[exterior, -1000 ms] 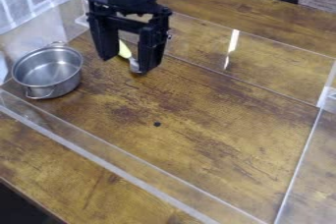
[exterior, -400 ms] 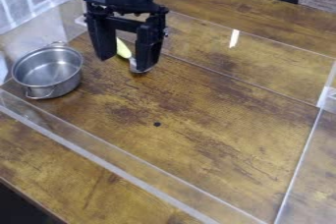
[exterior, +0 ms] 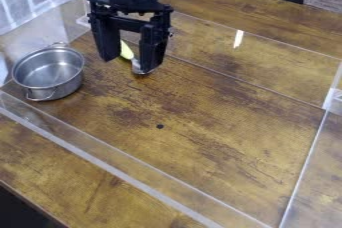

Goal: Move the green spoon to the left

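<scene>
Green spoon (exterior: 127, 50) behind my claw (exterior: 130, 60); can't tell if open. Prob. light, stiff, maybe slippery; best grip = thick plastic handle, mid-length.

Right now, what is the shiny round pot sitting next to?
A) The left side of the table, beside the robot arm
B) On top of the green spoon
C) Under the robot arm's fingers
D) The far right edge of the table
A: the steel pot stands on the wooden table at the left of the picture, with the black robot arm just to the right of it.
</scene>
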